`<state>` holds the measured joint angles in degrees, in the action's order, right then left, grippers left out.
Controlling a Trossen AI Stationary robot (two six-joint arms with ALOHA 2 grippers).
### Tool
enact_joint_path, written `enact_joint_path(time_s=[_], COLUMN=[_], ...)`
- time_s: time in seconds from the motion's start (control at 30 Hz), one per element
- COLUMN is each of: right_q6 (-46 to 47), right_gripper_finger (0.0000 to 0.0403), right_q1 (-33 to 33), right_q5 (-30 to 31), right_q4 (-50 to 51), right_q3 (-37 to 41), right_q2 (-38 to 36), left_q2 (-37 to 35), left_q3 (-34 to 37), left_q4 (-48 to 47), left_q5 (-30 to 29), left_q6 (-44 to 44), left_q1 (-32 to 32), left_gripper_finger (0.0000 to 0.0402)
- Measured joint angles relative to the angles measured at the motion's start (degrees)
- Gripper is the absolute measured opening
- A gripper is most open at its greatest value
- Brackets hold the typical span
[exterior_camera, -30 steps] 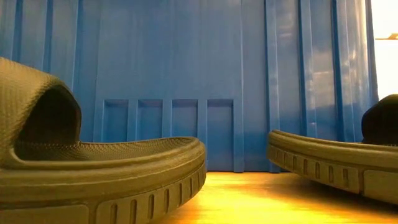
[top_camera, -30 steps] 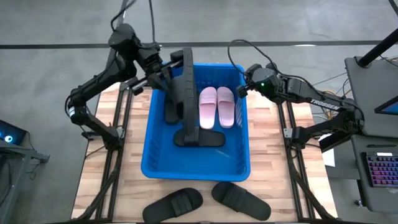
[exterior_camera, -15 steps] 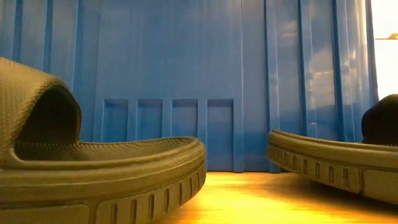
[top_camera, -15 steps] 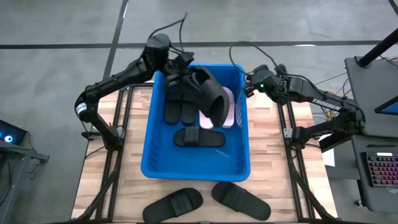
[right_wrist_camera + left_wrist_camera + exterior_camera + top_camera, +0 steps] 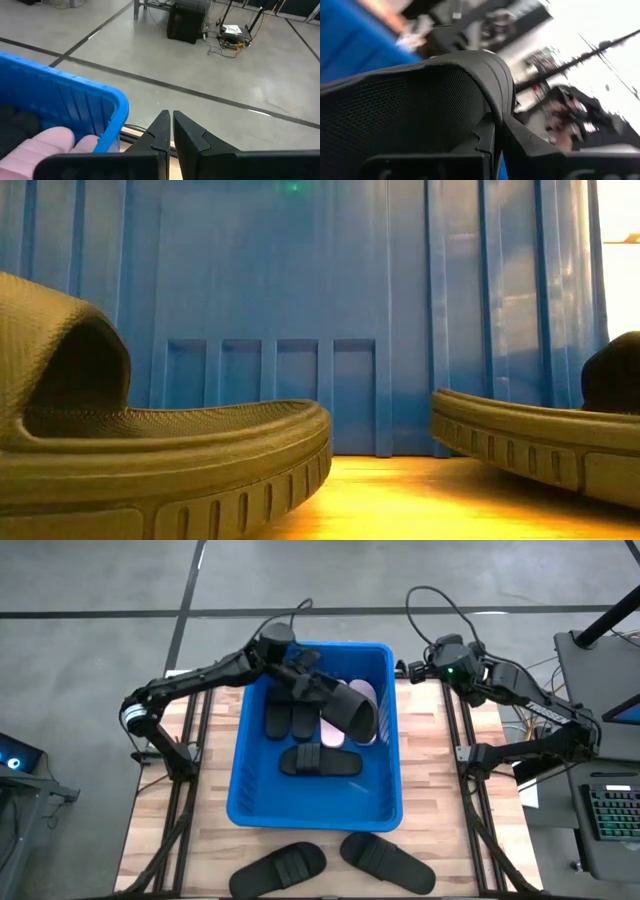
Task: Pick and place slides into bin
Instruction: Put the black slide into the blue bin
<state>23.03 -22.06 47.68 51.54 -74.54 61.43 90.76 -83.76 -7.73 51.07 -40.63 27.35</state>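
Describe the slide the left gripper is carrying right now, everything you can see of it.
The held slide is matte black, rubbery-looking, with a wide strap and a finely textured surface seen close in the left wrist view. The left gripper is shut on it, holding it tilted in the air above the bin, over the pale pink slides at the far end. Whether it touches anything below cannot be told.

Pink slides (image 5: 352,710) — half-hidden under black slide (image 5: 345,706)

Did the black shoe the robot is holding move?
Yes. The left gripper has carried the black slide from over the middle of the bin to above the pink slides, near its right wall.
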Motion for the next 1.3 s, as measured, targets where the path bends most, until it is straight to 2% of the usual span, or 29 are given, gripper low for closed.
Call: enact_joint_path(time_s=[0.17, 0.3, 0.5, 0.6, 0.7, 0.8, 0.97, 1.17, 1.3], right_q6=[0.9, 2.6, 2.4, -2.0, -6.6, -10.8, -15.0, -15.9, -18.9], right_gripper_finger=[0.0012, 0.0012, 0.0012, 0.0012, 0.0012, 0.0012, 0.0012, 0.0012, 0.0012], right_q1=[0.0, 0.0, 0.0, -0.7, -1.8, -2.7, -3.5, -3.5, -3.5], right_q5=[-0.1, -3.6, -4.7, -4.6, -4.8, -4.8, -8.2, -9.6, -12.9], right_q4=[0.0, 0.0, 0.1, 0.0, 0.0, 0.0, 0.0, -0.2, -0.1], right_q3=[0.0, 0.0, 0.0, 0.0, 0.0, 0.0, 0.0, 0.0, 0.0], right_q2=[0.5, 1.1, 1.4, 1.4, 1.3, 1.3, 1.3, 1.3, 1.3], left_q2=[0.0, 0.0, 0.0, 0.0, 0.0, 0.0, -0.5, -0.3, -0.5], left_q3=[5.2, 7.5, 8.2, 8.1, 8.3, 8.3, 9.0, 11.9, 15.4], left_q4=[0.1, 0.3, 0.2, -1.2, -2.2, -2.0, -2.3, -3.6, -5.8], left_q5=[-8.3, -18.0, -27.8, -32.1, -33.2, -36.7, -41.9, -42.8, -42.7], left_q6=[-5.8, -10.9, -13.3, -14.0, -16.9, -27.9, -36.1, -39.0, -42.1], left_q1=[-0.3, -1.0, -2.6, -4.9, -7.0, -8.6, -10.7, -12.7, -15.0], left_gripper_finger=[0.0000, 0.0000, 0.0000, 0.0000, 0.0000, 0.0000, 0.0000, 0.0000, 0.0000])
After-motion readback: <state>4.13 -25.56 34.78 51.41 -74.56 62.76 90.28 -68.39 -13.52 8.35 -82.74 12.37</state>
